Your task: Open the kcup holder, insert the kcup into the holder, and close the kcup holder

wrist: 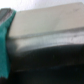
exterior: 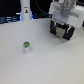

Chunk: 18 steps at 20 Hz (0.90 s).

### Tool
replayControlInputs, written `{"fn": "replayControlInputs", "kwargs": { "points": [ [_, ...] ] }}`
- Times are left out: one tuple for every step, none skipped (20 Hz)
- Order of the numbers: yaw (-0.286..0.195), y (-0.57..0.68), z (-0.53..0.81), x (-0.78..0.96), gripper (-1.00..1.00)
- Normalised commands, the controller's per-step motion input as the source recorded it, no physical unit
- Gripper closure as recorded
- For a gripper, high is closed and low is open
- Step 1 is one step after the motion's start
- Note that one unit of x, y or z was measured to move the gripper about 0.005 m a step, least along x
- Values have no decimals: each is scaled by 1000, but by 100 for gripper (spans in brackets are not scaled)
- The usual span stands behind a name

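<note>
In the exterior view the kcup (exterior: 26, 47), a tiny cup with a green top and whitish body, stands upright on the white table (exterior: 45, 62) toward the exterior view's left. The black parts at the exterior view's upper right are my gripper's fingers, with a beige-grey block between them. My gripper (exterior: 62, 20) is far from the kcup. Its fingers stand apart on either side of the block. The wrist view is a blurred close-up of a grey edge (wrist: 47, 35) over a dark area, with a teal shape (wrist: 5, 42) at one side.
A white upright object (exterior: 25, 11) with a blue base stands at the back of the table on the exterior view's left. Dark clutter lines the back edge.
</note>
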Motion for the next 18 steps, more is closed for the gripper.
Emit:
{"fn": "replayControlInputs", "kwargs": {
  "points": [
    [-60, -294, 198, 959, 100],
    [-66, -301, 204, 950, 100],
    [-34, -255, 201, 944, 100],
    [-64, -298, 209, 952, 100],
    [-60, -296, 213, 951, 100],
    [-63, -311, 183, 937, 100],
    [-63, -313, 166, 935, 100],
    [-63, -314, 158, 932, 100],
    [-63, -316, 159, 926, 100],
    [-65, -320, 163, 918, 100],
    [-66, -318, 164, 913, 100],
    [-55, -311, 189, 906, 100],
    [-59, -327, 207, 908, 100],
    [-59, -325, 218, 902, 100],
    [-56, -320, 232, 902, 100],
    [-55, -328, 239, 900, 100],
    [-58, -337, 238, 896, 100],
    [-59, -348, 232, 898, 100]
  ]
}}
